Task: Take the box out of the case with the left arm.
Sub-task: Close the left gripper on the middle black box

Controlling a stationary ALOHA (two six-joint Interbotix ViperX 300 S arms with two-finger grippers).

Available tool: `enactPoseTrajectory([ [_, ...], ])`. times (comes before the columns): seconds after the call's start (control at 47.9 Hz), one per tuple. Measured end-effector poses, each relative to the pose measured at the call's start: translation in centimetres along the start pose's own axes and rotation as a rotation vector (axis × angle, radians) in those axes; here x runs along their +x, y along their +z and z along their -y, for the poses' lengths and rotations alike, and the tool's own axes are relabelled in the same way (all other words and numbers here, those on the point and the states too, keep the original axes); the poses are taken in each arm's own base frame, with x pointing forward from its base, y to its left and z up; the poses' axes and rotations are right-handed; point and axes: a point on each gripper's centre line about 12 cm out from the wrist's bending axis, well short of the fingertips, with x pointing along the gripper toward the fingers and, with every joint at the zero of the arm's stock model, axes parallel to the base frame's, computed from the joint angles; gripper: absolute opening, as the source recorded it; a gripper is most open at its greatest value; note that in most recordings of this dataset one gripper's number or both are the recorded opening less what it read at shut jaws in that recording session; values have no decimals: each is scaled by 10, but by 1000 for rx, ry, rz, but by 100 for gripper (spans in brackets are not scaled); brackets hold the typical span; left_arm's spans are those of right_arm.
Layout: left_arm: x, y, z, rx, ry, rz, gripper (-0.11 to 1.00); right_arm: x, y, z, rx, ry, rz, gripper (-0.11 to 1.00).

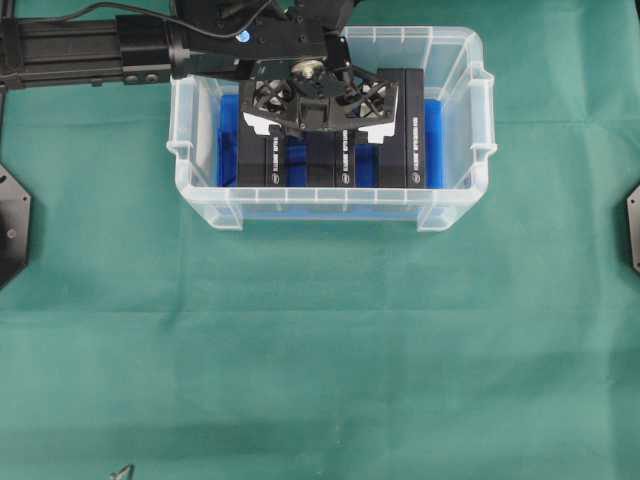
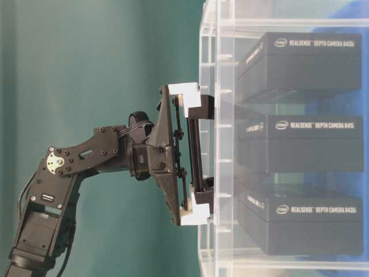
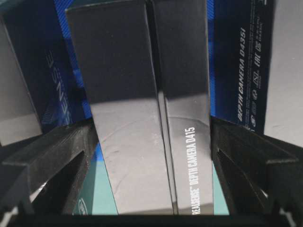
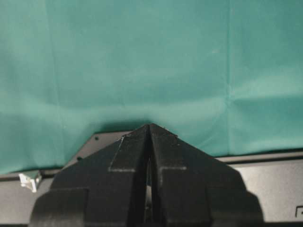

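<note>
Black boxes (image 2: 300,144) read "Intel RealSense Depth Camera D415", another apparently "D435i".

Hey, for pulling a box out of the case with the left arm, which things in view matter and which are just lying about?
Part of the job:
- clear case
- middle box, between the open fingers
- left gripper, open inside the case

Just lying about:
- the other two boxes
- right gripper, shut over the green cloth
</note>
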Motion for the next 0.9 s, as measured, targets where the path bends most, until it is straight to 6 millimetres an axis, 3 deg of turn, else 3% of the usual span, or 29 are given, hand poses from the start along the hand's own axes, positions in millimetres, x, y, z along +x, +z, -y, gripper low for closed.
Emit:
enactPoseTrajectory([
  [0.313, 0, 0, 0, -2, 1, -2, 86, 0, 0, 0, 0, 0, 2, 0],
  [0.459, 0, 0, 1, -1, -7, 2, 62, -1, 0, 0, 0, 1, 3, 0],
  [0.898, 0, -2, 3, 7, -17, 3, 62, 0, 0, 0, 0, 2, 1, 0],
])
